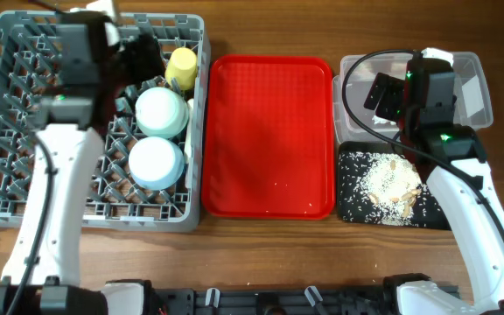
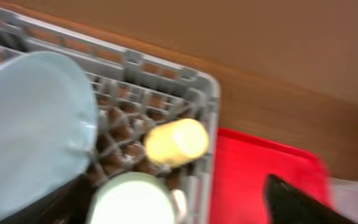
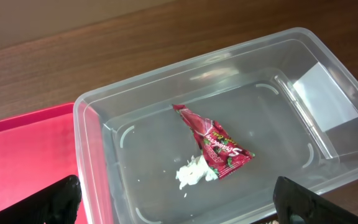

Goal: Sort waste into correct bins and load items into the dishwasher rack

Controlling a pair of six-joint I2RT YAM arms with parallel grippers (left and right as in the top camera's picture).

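The grey dishwasher rack [image 1: 7, 131] holds a yellow cup [image 1: 182, 63] on its side and two mint bowls [image 1: 163, 111] [image 1: 156, 163]. In the left wrist view a pale blue plate [image 2: 36, 130] stands in the rack [image 2: 166, 74], next to the cup [image 2: 176, 142] and a bowl [image 2: 132, 199]. My left gripper [image 1: 140, 58] [image 2: 179, 211] hovers open over these, holding nothing. My right gripper [image 1: 380, 94] [image 3: 182, 205] is open above the clear bin [image 3: 79, 112], which holds a red-and-white wrapper [image 3: 213, 146] and a white tissue [image 3: 194, 174]. Rice scraps [image 1: 388, 179] lie in the black bin [image 1: 350, 206].
A flat, empty red tray [image 1: 269, 131] lies between the rack and the bins. The clear bin [image 1: 475, 87] sits behind the black one at the right. Bare wooden table runs along the back and front.
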